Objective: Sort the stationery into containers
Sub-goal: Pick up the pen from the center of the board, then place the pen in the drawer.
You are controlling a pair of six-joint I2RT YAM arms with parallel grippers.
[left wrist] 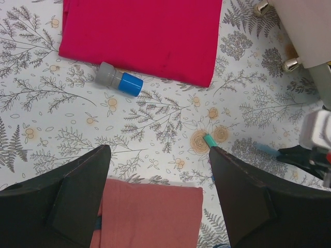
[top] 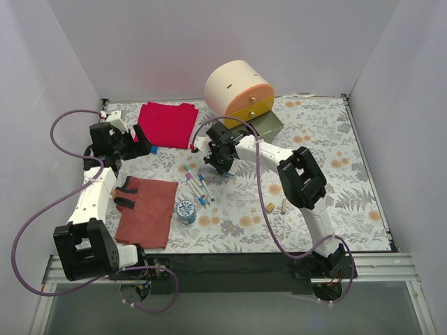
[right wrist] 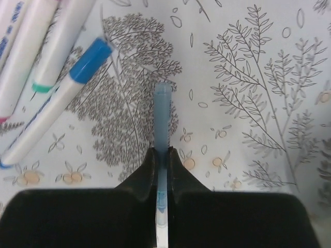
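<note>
Mid-table, right gripper (top: 222, 163) is pinched shut on a pale blue pen (right wrist: 163, 116): thin translucent shaft, squared-off tip pointing away from the wrist, whiter down between the black fingers (right wrist: 147, 173). It sits low over the floral mat (top: 328, 174), just right of the loose pens (top: 198, 187). Those are white barrels with blue, teal and pink bands, lying roughly parallel; in the wrist view one shows a blue cap band (right wrist: 88, 61) and another a teal ring (right wrist: 42, 88). Tub, round and blue-white, stands upright just below the pens, beside the rust-brown cloth (top: 147, 209). Two tan blocks (top: 269, 207) sit near the right arm, well apart from the rest. Cream drum cabinet (top: 234, 80) stands at the back: orange drawer (top: 253, 93) on top, yellow drawer (top: 253, 110) under it, olive green drawer (top: 271, 124) pulled out at the bottom. Left gripper (left wrist: 159, 155) hangs with fingers spread wide, holding nothing, near the red cloth (left wrist: 139, 36). A short blue-and-grey cylinder (left wrist: 119, 81) lies at that cloth's edge.
</note>
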